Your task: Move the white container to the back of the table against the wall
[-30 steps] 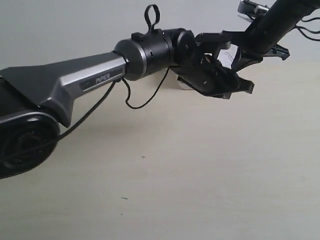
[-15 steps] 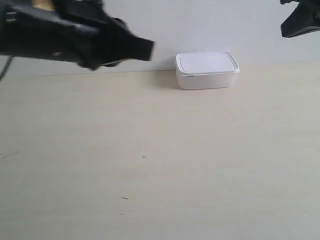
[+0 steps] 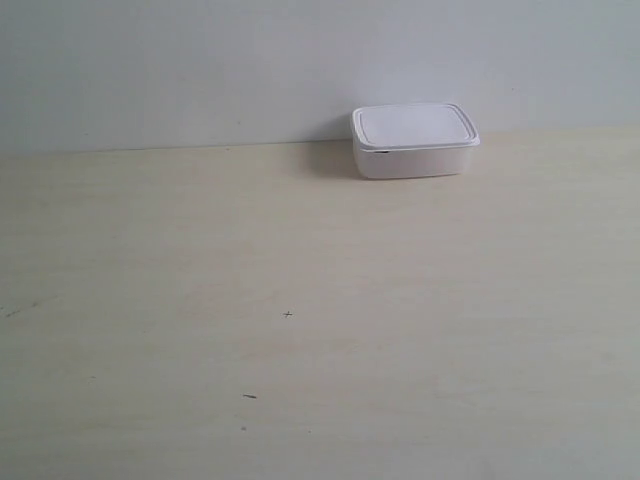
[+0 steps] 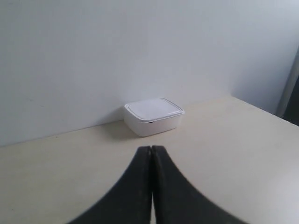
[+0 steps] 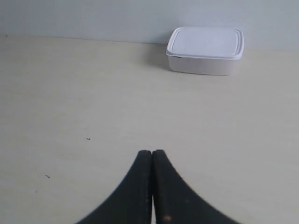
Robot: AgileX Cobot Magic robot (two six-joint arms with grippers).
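Observation:
The white container [image 3: 414, 140] stands lidded at the back of the table [image 3: 320, 330], right up against the wall [image 3: 200, 70]. Neither arm shows in the exterior view. In the left wrist view the container [image 4: 153, 115] sits ahead, well apart from my left gripper [image 4: 151, 148], whose black fingers press together on nothing. My right gripper [image 5: 152, 152] is shut and empty too, with the container [image 5: 205, 50] far beyond it by the wall.
A few tiny dark specks [image 3: 288, 314] mark the pale tabletop. In the left wrist view the table's side edge [image 4: 261, 108] runs past the container, with a dark upright strip [image 4: 293, 88] beyond it.
Both arms, which stood over the container a second ago, have pulled away and left the exterior view. The container now stands in full view by the wall.

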